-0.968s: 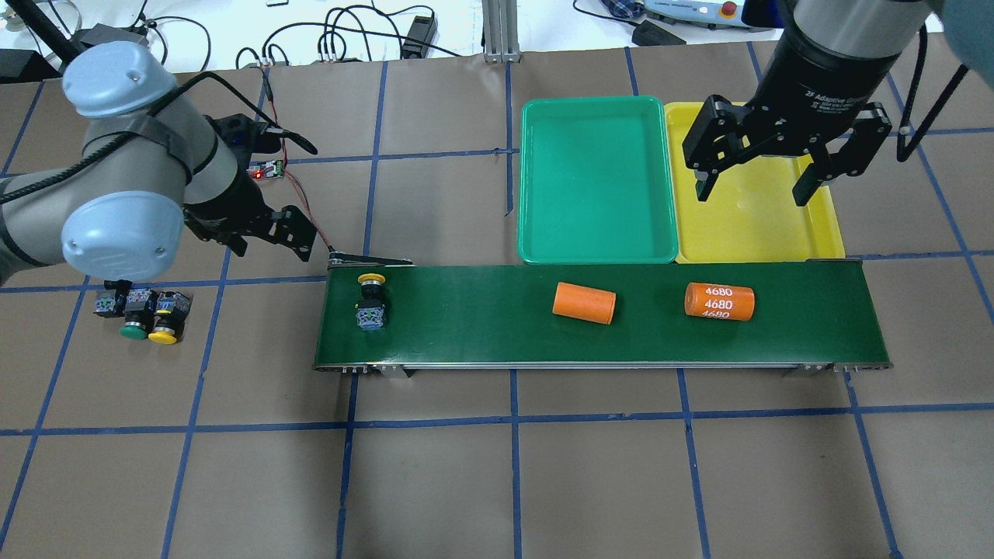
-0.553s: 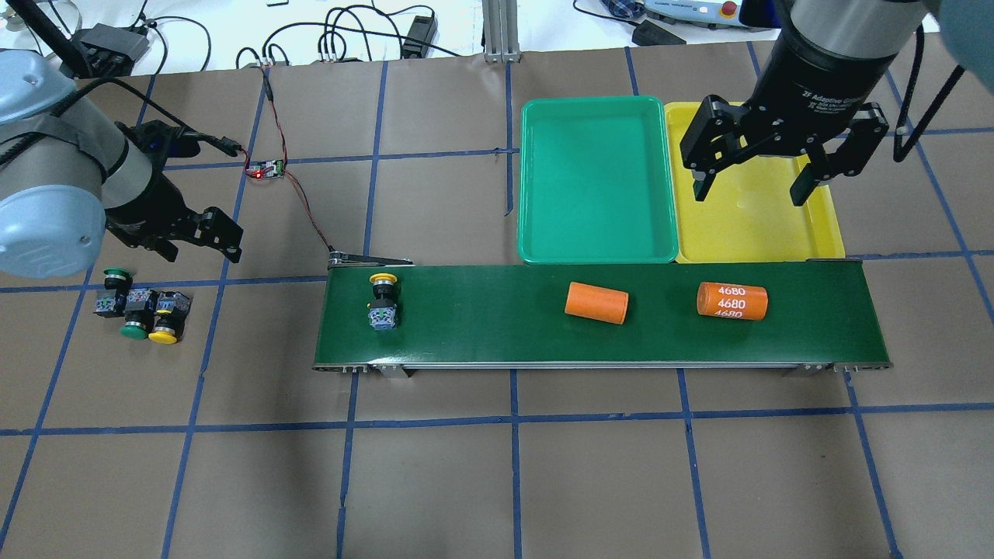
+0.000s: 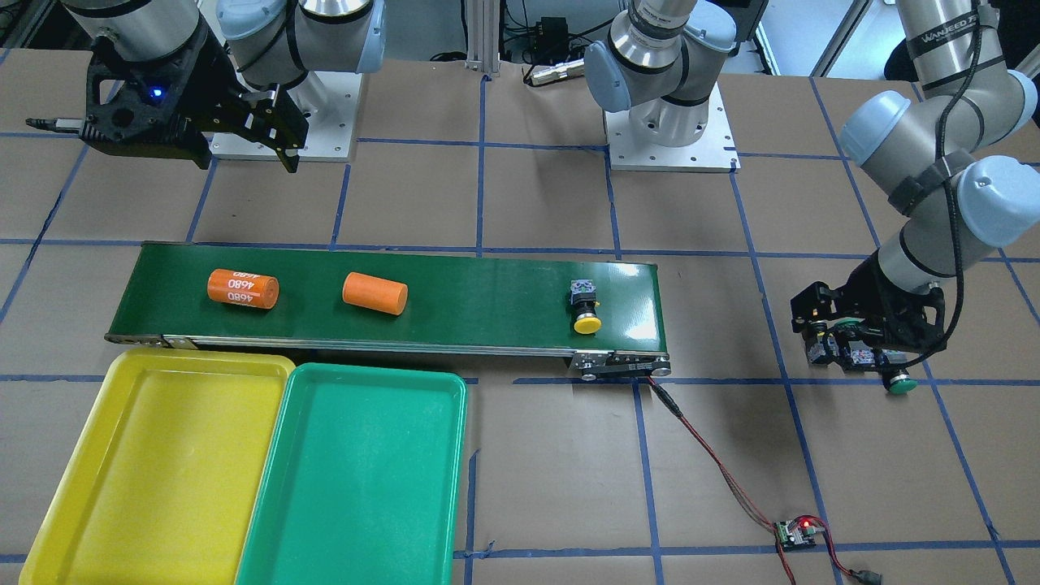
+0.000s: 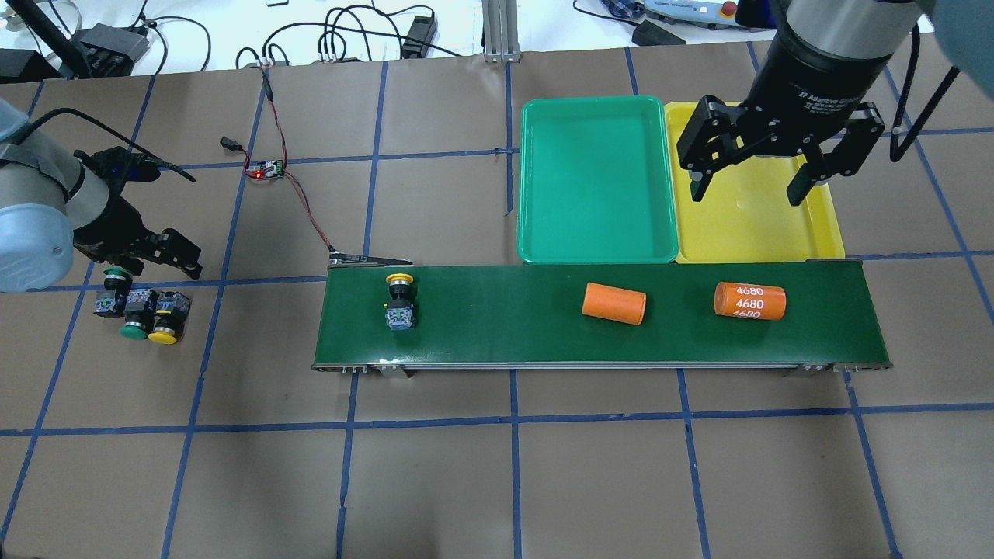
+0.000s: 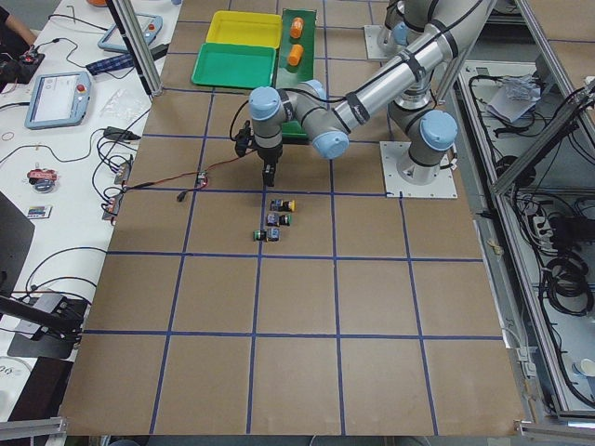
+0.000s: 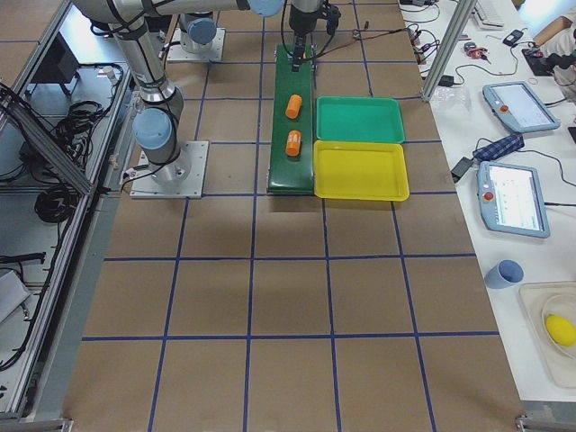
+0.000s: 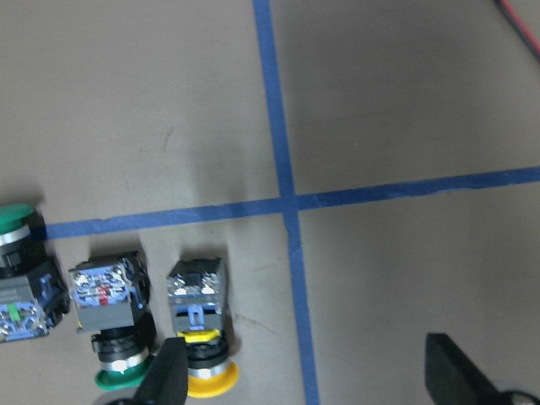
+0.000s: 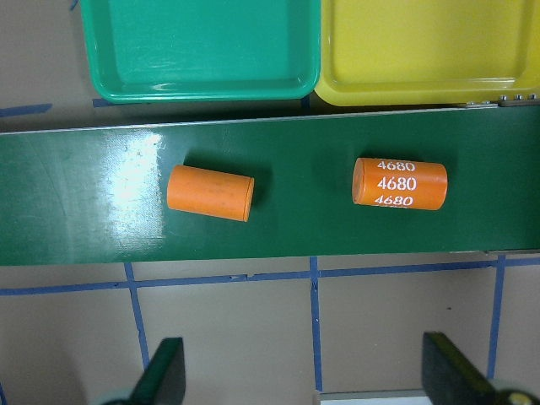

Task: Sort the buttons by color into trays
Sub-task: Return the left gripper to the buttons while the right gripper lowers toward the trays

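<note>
L-most green btn (image 7: 24,272) partly off-frame

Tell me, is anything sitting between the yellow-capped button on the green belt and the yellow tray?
Yes. On the belt, a plain orange cylinder and an orange cylinder printed 4680 lie between the yellow-capped button and the end beside the yellow tray. The open right gripper hangs above the belt.

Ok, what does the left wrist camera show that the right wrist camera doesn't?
Left wrist only: a green button, a second green button and a yellow button, lying on the table. Right wrist only: the green tray, the yellow tray and the belt carrying a plain orange cylinder and a numbered orange cylinder. Both: brown table crossed by blue tape lines.
</note>
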Robot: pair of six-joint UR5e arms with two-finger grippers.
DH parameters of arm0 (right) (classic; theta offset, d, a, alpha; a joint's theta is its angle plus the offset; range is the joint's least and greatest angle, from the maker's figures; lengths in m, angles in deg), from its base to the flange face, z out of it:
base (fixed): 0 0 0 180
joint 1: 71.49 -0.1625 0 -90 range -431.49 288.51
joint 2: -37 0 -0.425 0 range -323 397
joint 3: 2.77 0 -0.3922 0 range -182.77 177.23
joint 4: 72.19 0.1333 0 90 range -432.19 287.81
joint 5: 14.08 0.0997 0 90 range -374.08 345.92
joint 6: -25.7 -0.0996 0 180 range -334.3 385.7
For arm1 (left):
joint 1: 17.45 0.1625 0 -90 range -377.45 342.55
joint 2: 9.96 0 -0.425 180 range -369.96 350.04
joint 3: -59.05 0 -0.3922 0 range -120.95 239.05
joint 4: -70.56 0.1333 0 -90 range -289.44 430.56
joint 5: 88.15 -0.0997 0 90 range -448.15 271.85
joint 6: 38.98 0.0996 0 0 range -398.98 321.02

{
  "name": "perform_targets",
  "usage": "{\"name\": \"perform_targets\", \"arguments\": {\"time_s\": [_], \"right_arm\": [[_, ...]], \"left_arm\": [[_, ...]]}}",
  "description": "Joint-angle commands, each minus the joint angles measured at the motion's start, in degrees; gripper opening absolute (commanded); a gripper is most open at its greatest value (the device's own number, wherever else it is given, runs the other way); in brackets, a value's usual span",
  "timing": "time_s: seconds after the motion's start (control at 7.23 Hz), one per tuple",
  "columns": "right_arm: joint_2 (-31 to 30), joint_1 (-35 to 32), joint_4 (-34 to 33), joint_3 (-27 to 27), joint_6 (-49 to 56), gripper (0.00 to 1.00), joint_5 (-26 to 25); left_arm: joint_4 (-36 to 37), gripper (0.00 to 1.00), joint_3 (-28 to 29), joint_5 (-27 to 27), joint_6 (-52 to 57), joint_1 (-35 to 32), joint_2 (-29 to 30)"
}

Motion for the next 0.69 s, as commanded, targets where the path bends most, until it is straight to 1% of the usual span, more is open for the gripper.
{"name": "perform_targets", "arguments": {"time_s": [0.0, 0.28, 0.41, 0.55], "right_arm": [[0.4, -0.9, -0.3, 0.0, -0.5, 1.00, 1.2], [3.5, -4.1, -0.5, 0.9, -0.8, 1.00, 0.8], [4.6, -4.5, -2.0, 0.9, -1.0, 1.00, 1.2], [6.0, -4.5, -3.1, 1.0, -1.2, 1.00, 0.8]], "left_arm": [[2.1, 1.00, -0.4, -0.1, 0.5, 0.6, 3.5], [4.7, 1.00, -0.3, -1.2, 0.8, 0.8, 5.7], [6.3, 1.00, 0.1, -4.0, 1.5, 1.3, 7.2], [8.0, 1.00, -0.3, -4.1, 2.0, 1.4, 7.9]]}}
